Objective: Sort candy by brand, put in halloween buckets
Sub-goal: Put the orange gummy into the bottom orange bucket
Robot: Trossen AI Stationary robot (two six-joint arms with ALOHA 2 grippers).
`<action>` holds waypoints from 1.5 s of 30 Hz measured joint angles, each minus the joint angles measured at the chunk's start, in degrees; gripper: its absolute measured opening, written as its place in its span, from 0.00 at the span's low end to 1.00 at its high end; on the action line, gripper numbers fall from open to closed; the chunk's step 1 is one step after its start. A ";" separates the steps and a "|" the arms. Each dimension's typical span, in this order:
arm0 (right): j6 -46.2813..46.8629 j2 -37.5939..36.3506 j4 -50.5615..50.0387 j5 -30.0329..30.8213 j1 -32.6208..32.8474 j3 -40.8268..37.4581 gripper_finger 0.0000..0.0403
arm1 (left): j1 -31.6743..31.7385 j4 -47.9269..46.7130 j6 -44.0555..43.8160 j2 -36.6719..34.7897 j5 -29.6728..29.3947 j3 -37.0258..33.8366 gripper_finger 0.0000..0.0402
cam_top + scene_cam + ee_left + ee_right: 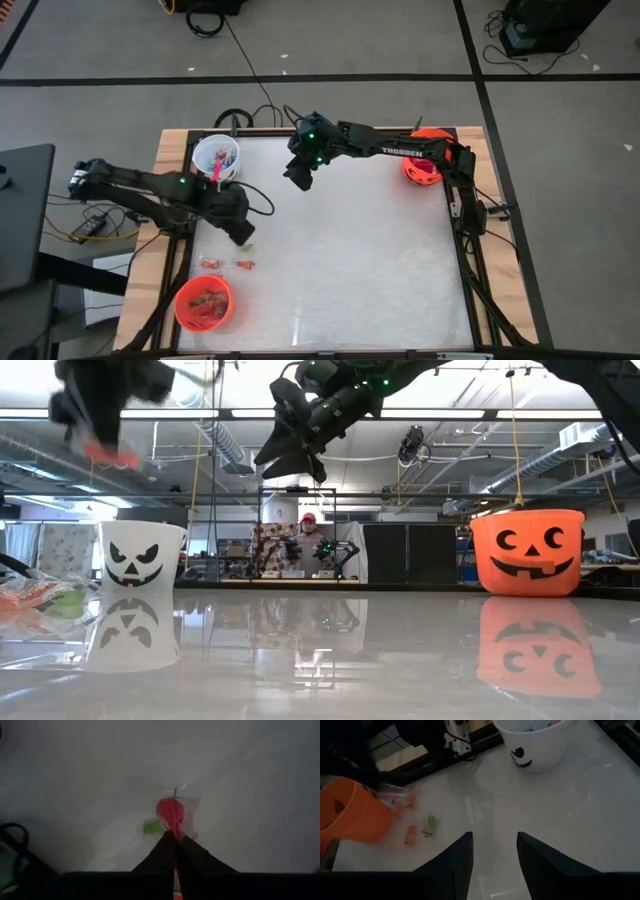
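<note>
At the left-front part of the table, your left gripper (175, 842) is pinched tight on a red candy (170, 812) in clear wrap, held off the white table (350, 250). That looks like a pick done, w/ the piece lifted so it can travel to a bucket. Under it a green candy (150, 826) lies on the surface; can't tell from the wrist view how near it is to the held one.

Just beside the gripper, toward the front edge, two small orange candies (225, 264) wait on the table, apart from each other. They sit near the front orange bucket (204, 304), which already has red and orange pieces in it, so probably that's where the held piece belongs, though brand can't be read.

Behind your left arm, the white bucket (217, 157) stands at the back-left corner w/ blue-wrapped pieces inside.

Your right gripper (494, 851) hangs above the back-middle of the table, fingers spread, holding nothing. Seems parked clear of the left arm's path. Its arm reaches over from the back-right corner, where the second orange bucket (424, 166) stands; contents not clear.

Beyond the table, a person (307, 525) sits far off in the room.
</note>
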 joint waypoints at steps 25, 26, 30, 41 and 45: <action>18.04 0.11 21.08 2.93 9.44 -16.48 0.40 | -44.20 -0.38 -9.33 9.01 6.02 6.96 0.02; 18.04 0.11 21.72 3.59 9.64 -16.54 0.40 | -45.42 -0.35 -9.57 10.07 6.01 6.96 0.02; 19.20 0.11 21.88 4.73 10.05 -16.66 0.40 | -48.68 -0.19 -11.00 13.67 5.56 6.96 0.02; 20.31 1.88 23.23 1.24 13.19 -16.66 0.40 | -49.36 17.91 -12.26 15.77 3.14 -3.15 0.02; 19.07 1.88 23.69 4.21 14.59 -16.62 0.40 | -49.25 25.31 -15.00 15.74 3.85 -8.84 0.02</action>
